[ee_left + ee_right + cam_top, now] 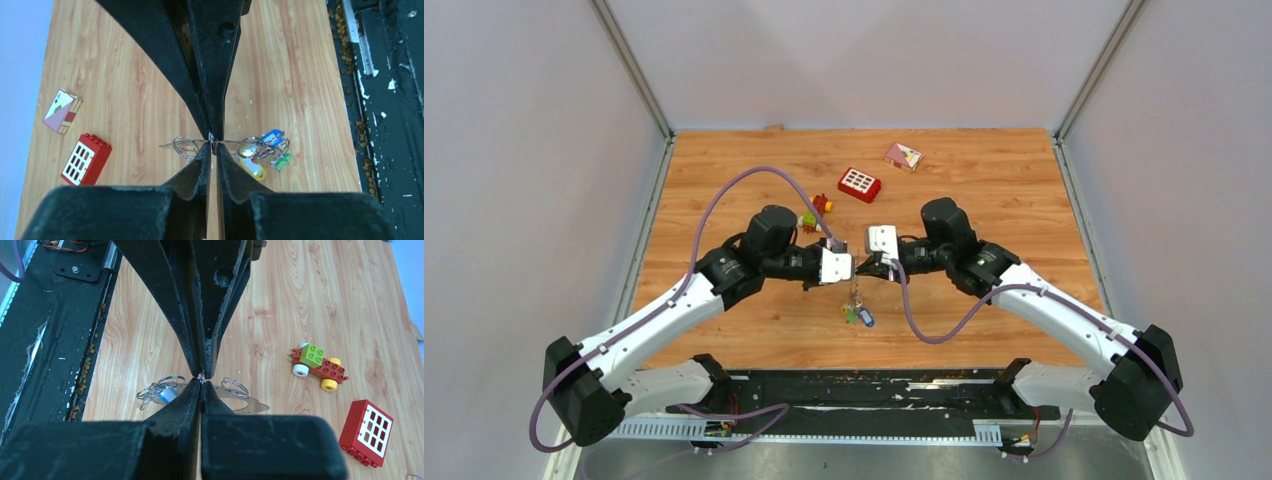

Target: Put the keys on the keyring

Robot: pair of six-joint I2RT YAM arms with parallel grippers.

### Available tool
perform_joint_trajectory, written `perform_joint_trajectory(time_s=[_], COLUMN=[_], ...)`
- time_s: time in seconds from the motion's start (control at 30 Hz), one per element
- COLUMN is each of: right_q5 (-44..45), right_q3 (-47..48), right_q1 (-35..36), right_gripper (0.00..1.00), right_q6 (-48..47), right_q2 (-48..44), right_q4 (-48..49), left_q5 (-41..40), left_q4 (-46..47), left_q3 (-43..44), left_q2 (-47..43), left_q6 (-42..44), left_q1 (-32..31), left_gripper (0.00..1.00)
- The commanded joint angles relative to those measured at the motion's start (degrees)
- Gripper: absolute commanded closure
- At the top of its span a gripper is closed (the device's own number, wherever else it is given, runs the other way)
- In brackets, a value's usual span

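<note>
The keyring shows edge-on as a thin grey wire held above the table between both grippers. My left gripper is shut on it, with the jaws pinched together at the wire. My right gripper is also shut on it from the opposite side. The keys, with blue, yellow and green tags, hang bunched on the ring just below the grip. They also show in the right wrist view. One small split ring sits on the wire on the other side of the jaws.
A red brick with white squares, a red-yellow-green block toy and a pink card box lie on the wooden table behind the grippers. A black rail runs along the near edge.
</note>
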Motion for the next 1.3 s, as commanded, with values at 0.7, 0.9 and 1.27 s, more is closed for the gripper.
perform_joint_trajectory(time_s=[0.7, 0.9, 1.27], right_q5=[-7.73, -7.56, -7.12], right_q3=[1.63, 1.67, 1.2], right_q1=[-3.04, -3.07, -3.04], right_gripper=[1.0, 1.0, 0.99], right_q6=[12.35, 12.27, 11.11], right_q2=[-4.44, -4.48, -3.65], right_q4=[7.73, 7.57, 7.6], left_q5=[26.02, 25.93, 24.28], left_q4=[35.21, 34.61, 33.56], left_q3=[-10.61, -11.25, -10.74], left_q2=[-0.33, -0.47, 0.15], left_q6=[-18.38, -16.9, -17.13], left_q1=[10.64, 10.65, 10.07], left_gripper=[0.61, 0.68, 1.0])
